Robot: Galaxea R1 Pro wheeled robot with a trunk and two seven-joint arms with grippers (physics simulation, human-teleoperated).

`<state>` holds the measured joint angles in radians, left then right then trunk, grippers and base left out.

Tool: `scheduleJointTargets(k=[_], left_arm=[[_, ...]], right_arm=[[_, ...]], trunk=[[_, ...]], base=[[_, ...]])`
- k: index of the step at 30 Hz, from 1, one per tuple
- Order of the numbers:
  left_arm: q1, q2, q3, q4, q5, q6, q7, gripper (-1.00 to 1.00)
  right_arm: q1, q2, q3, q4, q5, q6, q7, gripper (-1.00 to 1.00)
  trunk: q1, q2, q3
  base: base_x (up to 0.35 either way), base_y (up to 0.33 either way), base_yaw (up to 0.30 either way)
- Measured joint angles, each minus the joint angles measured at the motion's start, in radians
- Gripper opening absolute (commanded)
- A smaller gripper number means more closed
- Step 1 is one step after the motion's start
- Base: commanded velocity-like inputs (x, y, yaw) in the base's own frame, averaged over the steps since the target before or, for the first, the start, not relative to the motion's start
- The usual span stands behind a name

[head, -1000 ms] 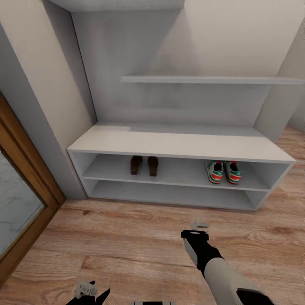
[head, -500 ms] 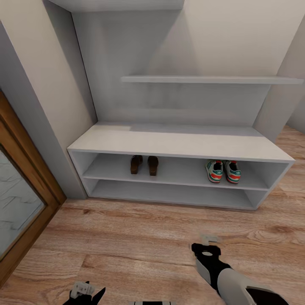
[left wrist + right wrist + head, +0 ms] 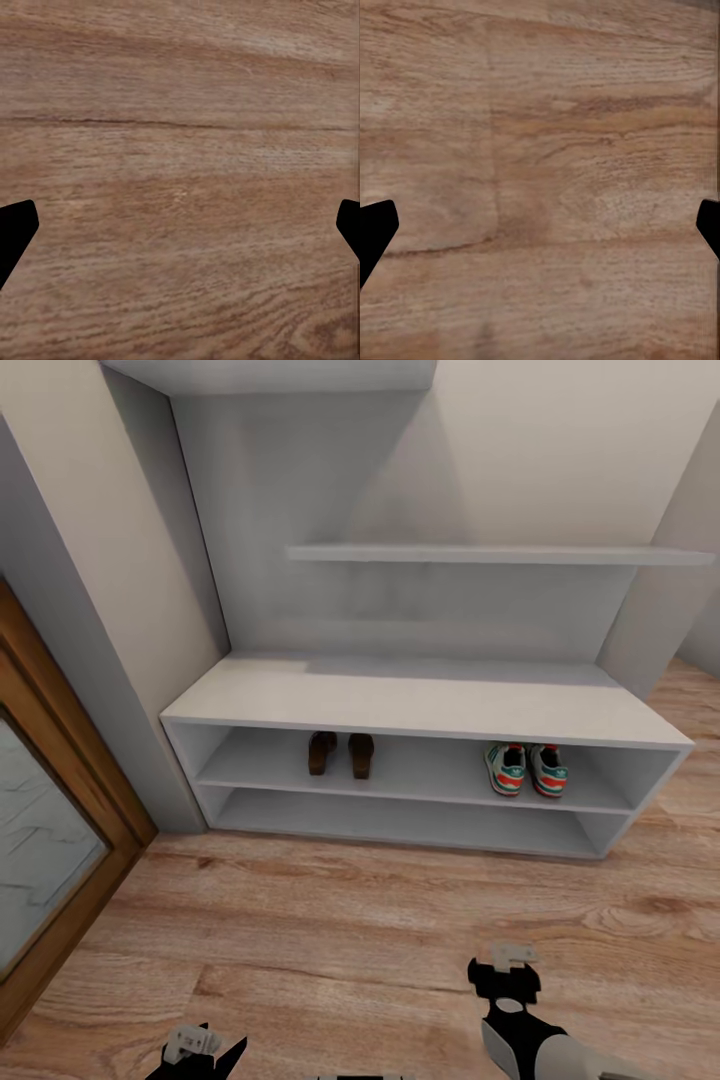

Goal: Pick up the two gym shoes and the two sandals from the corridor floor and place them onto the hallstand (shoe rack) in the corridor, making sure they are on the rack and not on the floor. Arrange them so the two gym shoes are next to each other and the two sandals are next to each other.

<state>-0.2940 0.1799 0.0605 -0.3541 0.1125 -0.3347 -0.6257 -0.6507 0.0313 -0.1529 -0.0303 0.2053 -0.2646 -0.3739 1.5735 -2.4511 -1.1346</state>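
Four shoes: I see sandals (image 3: 340, 752) and gym shoes (image 3: 526, 768) paired on hallstand (image 3: 420, 700) upper tier.
End effectors: left end effector (image 3: 200, 1048), right end effector (image 3: 508, 972) both spread, empty, over floor (image 3: 330, 920); right nearer gym shoes.

Sandals (image 3: 340, 753) left of sneakers (image 3: 527, 769)

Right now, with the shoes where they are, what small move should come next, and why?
Probably none beyond drawing the right gripper back: the task looks done. Both gym shoes sit side by side on the upper tier of the hallstand, and both sandals sit side by side further along that tier. The corridor floor in front holds no footwear, and both wrist views show open, empty fingers over bare planks.
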Motion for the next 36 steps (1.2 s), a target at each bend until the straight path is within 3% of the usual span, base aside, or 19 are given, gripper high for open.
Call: scheduleJointTargets(k=[8,11,18,26,28,29,36], left_arm=[[0.0,0.003,0.001,0.0,0.001,0.0,0.011,1.0],[0.0,0.003,0.001,0.001,0.001,0.0,0.051,1.0],[0.001,0.003,0.001,0.003,0.001,-0.001,0.099,1.0],[0.002,0.003,0.047,0.003,0.004,0.0,0.132,1.0],[0.002,0.003,0.068,0.003,0.004,0.0,0.135,1.0],[0.003,0.004,0.106,0.003,0.004,-0.003,0.138,1.0],[0.017,0.004,0.183,0.003,0.002,-0.045,0.14,1.0]], right_arm=[[0.033,-0.005,-0.001,0.0,0.026,-0.031,0.0,1.0],[0.043,-0.02,-0.001,-0.002,0.029,-0.061,0.0,1.0],[0.046,-0.027,-0.001,-0.001,0.03,-0.082,0.0,1.0],[0.09,-0.035,-0.001,-0.001,0.031,-0.126,-0.002,1.0],[0.107,-0.046,-0.001,0.0,0.033,-0.158,-0.001,1.0],[0.131,-0.06,-0.004,0.0,0.032,-0.205,0.0,1.0],[0.185,-0.071,-0.001,0.0,0.036,-0.285,0.0,1.0]], trunk=[[-0.031,0.056,0.025],[-0.042,0.077,0.034],[-0.069,0.126,0.056],[-0.1,0.182,0.081],[-0.107,0.196,0.088],[-0.111,0.203,0.091],[-0.138,0.252,0.113]], base=[[0.0,0.0,0.0],[0.0,0.0,0.0],[0.0,0.0,0.0],[0.0,0.0,0.0],[0.0,0.0,0.0],[0.0,0.0,0.0],[0.0,0.0,0.0]])
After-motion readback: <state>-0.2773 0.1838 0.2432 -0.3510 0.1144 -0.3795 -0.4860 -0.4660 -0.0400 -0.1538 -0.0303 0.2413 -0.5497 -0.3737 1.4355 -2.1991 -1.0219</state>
